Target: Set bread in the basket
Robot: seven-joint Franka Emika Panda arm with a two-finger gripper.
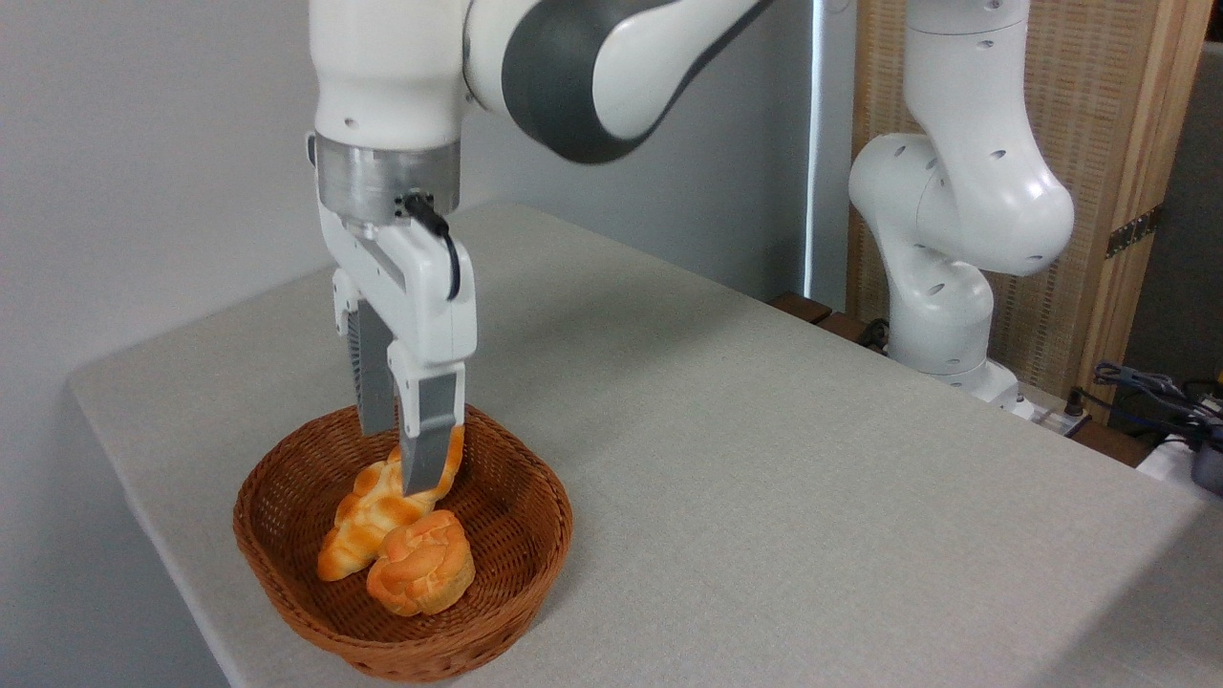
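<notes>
The bun (421,574) lies in the basket (535,564) beside the loaf (368,516); the tool (401,459) hangs above, seemingly parted and empty.

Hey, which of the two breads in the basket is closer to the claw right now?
The long braided loaf: its upper end sits right behind the claw tips. The round knotted bun lies lower, toward the basket's front.

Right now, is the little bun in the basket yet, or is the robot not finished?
Looks done: the bun lies inside the basket, resting beside the long braided loaf that is in there too. In hand: nothing that I can see; the gripper hangs just above the bread, in front of the loaf's far end, with no bun between its fingers. Left: probably only lifting the arm clear.
</notes>
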